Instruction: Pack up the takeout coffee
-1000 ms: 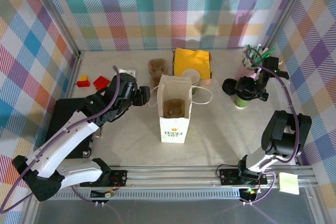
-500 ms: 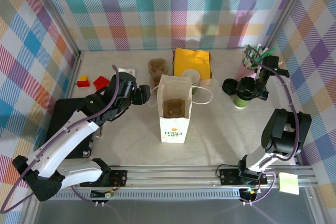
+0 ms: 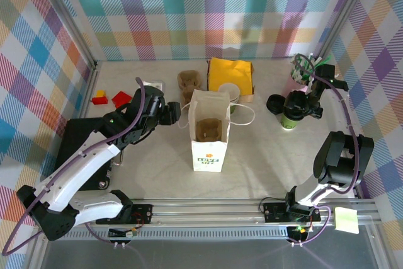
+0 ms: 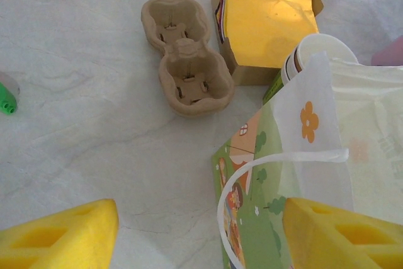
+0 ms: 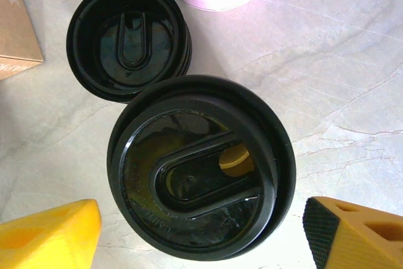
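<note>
Takeout coffee (image 3: 288, 120): lidded, upright on tabletop (image 3: 264, 155), at 3 o'clock of paper bag (image 3: 210, 131). Grasp step judged in hand: right gripper (image 5: 201, 234) jaws spread, straddling it, not gripping. Left gripper (image 4: 201, 237) jaws spread beside bag. Next: closure needed, then lift into bag.

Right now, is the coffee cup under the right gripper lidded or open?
Lidded: seen from above, a black lid covers the whole mouth of the coffee cup; a second lid sits beside it.

The bag (image 3: 210, 131) stands mid-table, a cup tray (image 3: 188, 83) behind it. Right of it stands the takeout coffee (image 3: 288, 121), a lid (image 5: 129, 39) beside it.
</note>
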Robot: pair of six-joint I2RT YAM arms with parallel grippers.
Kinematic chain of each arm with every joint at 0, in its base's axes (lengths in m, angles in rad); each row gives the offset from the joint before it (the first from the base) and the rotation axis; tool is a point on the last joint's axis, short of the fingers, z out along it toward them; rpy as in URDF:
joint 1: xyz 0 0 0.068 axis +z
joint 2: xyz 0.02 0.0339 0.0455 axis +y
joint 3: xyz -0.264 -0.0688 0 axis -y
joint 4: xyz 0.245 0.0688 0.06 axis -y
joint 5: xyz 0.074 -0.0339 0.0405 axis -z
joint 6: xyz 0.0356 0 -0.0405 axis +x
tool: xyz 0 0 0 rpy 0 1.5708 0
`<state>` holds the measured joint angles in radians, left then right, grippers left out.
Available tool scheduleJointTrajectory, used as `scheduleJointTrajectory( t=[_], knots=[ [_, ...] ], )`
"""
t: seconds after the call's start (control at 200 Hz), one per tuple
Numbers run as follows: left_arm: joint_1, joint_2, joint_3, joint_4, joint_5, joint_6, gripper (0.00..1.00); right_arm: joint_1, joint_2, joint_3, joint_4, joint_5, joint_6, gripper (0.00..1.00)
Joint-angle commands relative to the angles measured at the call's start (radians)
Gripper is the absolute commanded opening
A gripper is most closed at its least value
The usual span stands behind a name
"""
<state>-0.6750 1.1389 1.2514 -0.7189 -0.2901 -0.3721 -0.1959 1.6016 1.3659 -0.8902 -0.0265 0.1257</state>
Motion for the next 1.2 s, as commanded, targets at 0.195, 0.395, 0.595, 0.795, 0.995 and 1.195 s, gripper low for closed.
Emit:
scheduleJointTrajectory(
  t=[0.195,0.395,0.595,0.795,0.995,1.195],
  knots=[
    [0.012,0.002,-0.012,0.018,0.014,0.010,0.69,0.021,0.052,0.048,-0.035,0.011,-0.015,0.84],
    [0.014,0.006,-0.004,0.015,0.017,0.009,0.69,0.028,0.073,0.065,-0.052,0.017,-0.018,0.84],
    [0.015,0.009,-0.003,0.009,0.020,0.007,0.69,0.030,0.083,0.073,-0.062,0.017,-0.022,0.84],
    [0.015,0.008,-0.007,0.007,0.017,0.005,0.69,0.034,0.105,0.091,-0.081,0.018,-0.028,0.84],
    [0.017,0.011,-0.006,0.006,0.020,0.004,0.69,0.041,0.120,0.115,-0.099,0.037,-0.037,0.84],
    [0.020,0.016,-0.006,0.004,0.023,0.003,0.69,0.051,0.142,0.130,-0.116,0.052,-0.043,0.84]
  ],
)
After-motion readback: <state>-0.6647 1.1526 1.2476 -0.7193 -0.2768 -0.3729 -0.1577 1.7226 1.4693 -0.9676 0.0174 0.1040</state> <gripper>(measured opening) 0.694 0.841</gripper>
